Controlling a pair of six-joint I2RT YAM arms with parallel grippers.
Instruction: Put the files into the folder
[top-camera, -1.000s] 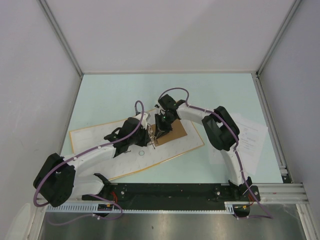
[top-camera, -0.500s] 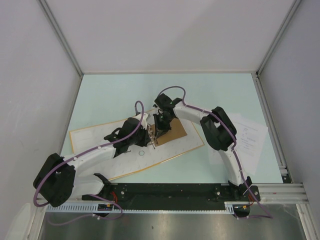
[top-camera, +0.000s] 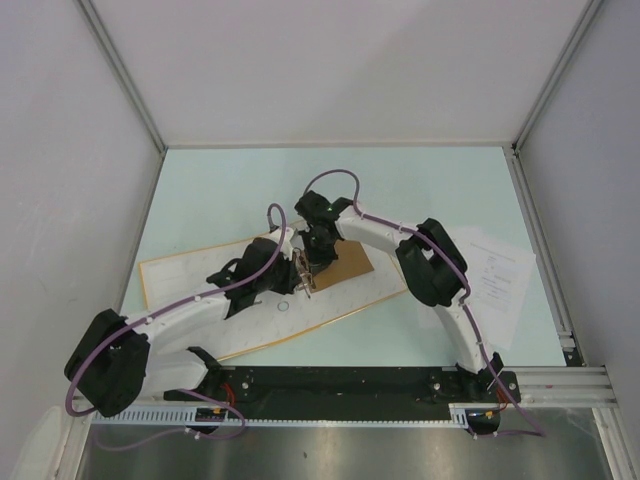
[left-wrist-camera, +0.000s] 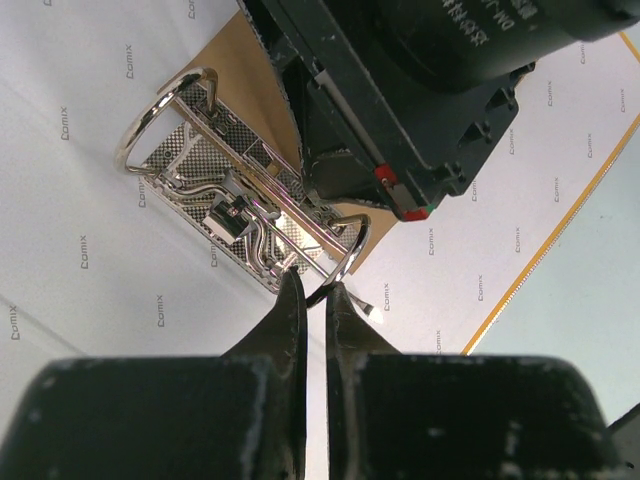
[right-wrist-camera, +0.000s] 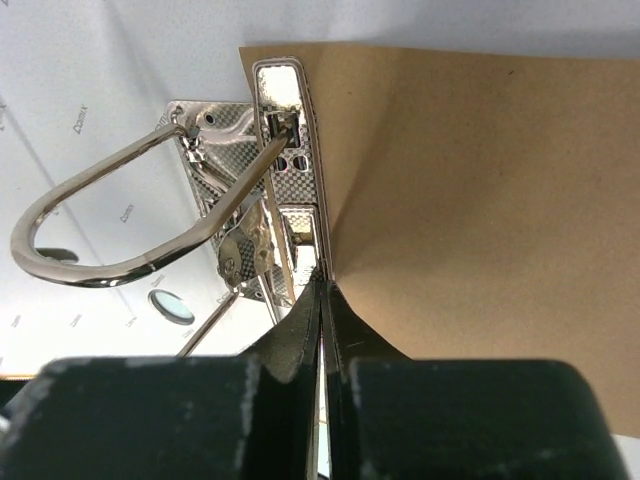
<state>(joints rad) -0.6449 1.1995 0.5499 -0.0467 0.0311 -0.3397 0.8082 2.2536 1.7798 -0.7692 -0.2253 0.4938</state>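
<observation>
Left pincer (left-wrist-camera: 308, 290) nips the ring clip (left-wrist-camera: 235, 215), right pincer (right-wrist-camera: 322, 288) pinches it too; I'd press the clip's bar down over the brown file.

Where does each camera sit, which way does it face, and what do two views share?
Top external: above, behind the bases, looking down; both arms over the folder.
Left wrist: looks along the left gripper at the ring clip.
Right wrist: looks along the right gripper at it too.
Shared: both wrist views show the ring clip.

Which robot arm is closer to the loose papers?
Right. The right arm bends at the papers' edge; the left arm lies over the folder, farther away.
</observation>
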